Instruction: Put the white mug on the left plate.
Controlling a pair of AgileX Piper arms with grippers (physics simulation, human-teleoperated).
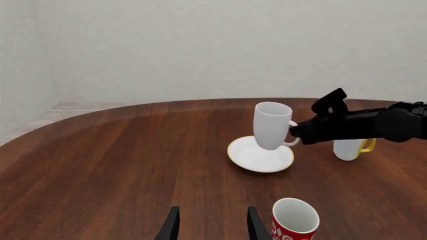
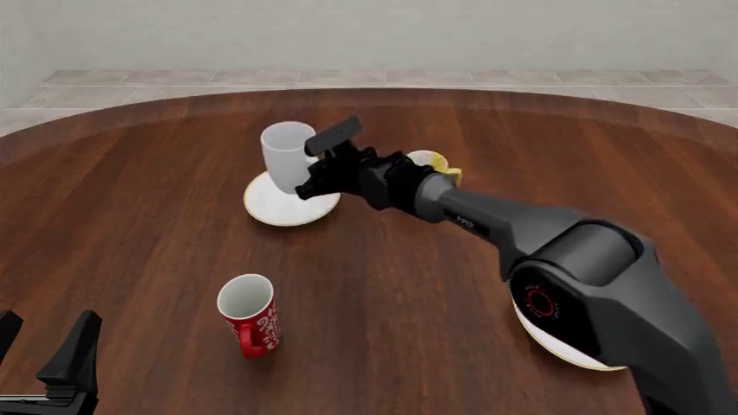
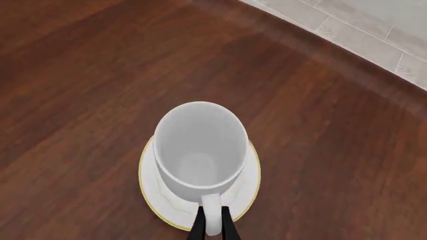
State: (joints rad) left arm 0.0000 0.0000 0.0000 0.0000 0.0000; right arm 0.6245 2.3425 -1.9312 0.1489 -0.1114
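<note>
No readable text (arm marking [image 2: 467, 223] blurred)

Bare brown wooden table [image 2: 138, 225] lies left of the small gold-rimmed plate [image 2: 268, 210]; a yellow-handled mug [image 2: 431, 164] crowds its right.

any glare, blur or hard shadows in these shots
Front view: sharp, even light, only a faint soft shadow beside the red mug. Left wrist view: no blur, mild sheen on the table. Right wrist view: white mug crisp over the small plate, no glare; right pincer cut off at the edge.
</note>
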